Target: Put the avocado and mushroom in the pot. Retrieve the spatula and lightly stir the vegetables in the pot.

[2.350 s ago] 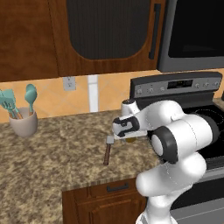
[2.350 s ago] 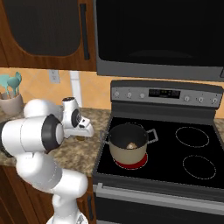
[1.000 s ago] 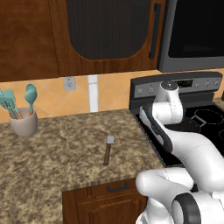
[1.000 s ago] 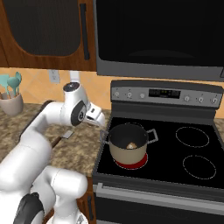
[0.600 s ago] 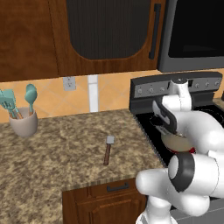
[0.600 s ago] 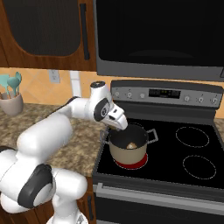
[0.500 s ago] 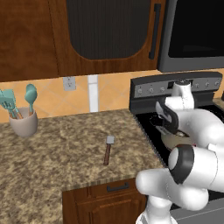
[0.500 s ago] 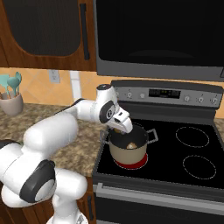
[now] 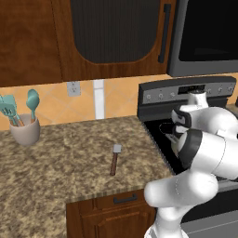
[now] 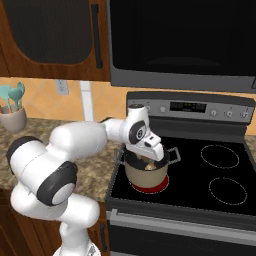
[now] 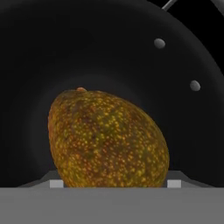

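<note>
Avocado (image 11: 107,140) sat between gripper's fingers (image 11: 173,183), grasped, held inside dark interior of pot (image 10: 145,172); gripper (image 10: 148,159) was down at pot's rim. Pot stood on red front-left burner (image 10: 148,188) of stove (image 10: 220,170). Spatula (image 9: 114,159) lay flat on granite surface (image 9: 56,162), blade toward wall, well apart from pot. Beige cup with teal utensils (image 9: 21,122) stood at far left of surface

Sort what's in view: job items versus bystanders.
Job: avocado between the fingers inside the pot; spatula lying on the counter.
Bystanders: cup of teal utensils, wall outlet, microwave.
</note>
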